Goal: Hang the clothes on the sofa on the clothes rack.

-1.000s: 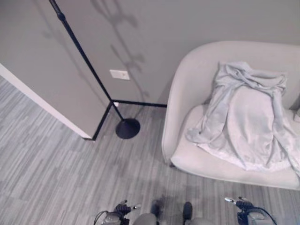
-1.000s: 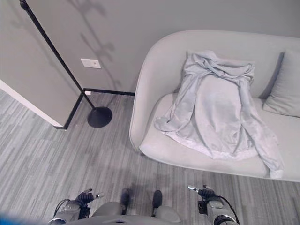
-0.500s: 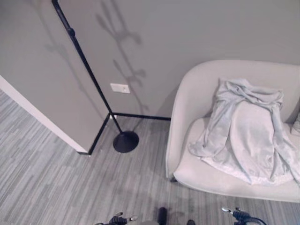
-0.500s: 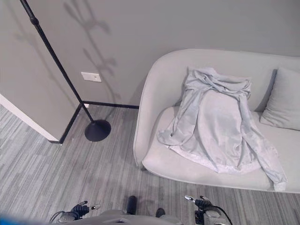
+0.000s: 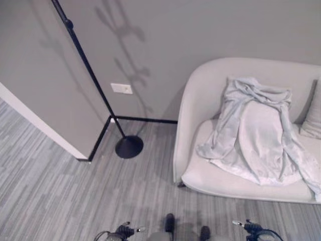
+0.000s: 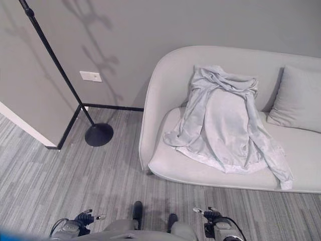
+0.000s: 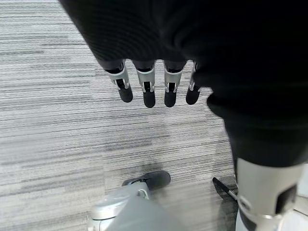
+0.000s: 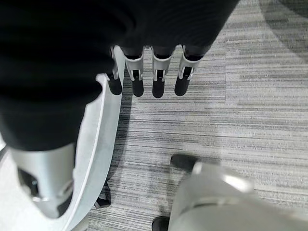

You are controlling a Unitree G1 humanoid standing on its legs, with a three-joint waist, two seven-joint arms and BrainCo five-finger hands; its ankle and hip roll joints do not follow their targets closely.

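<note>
Well apart from both slack-fingered hands, left hand (image 7: 154,89) and right hand (image 8: 154,79), hoodie (image 6: 220,120) drapes sofa (image 6: 160,85).

Grey cushion (image 6: 297,98), wall outlet (image 6: 90,76)

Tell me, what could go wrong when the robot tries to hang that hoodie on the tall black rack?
The grey hoodie lies spread wide over the sofa with a long sleeve trailing, so a one-point grab may let it drag on the floor. The clothes rack is a thin pole on a small round base, so a tug could tip it. Both the left hand and right hand hang open and low, far from the hoodie.
</note>
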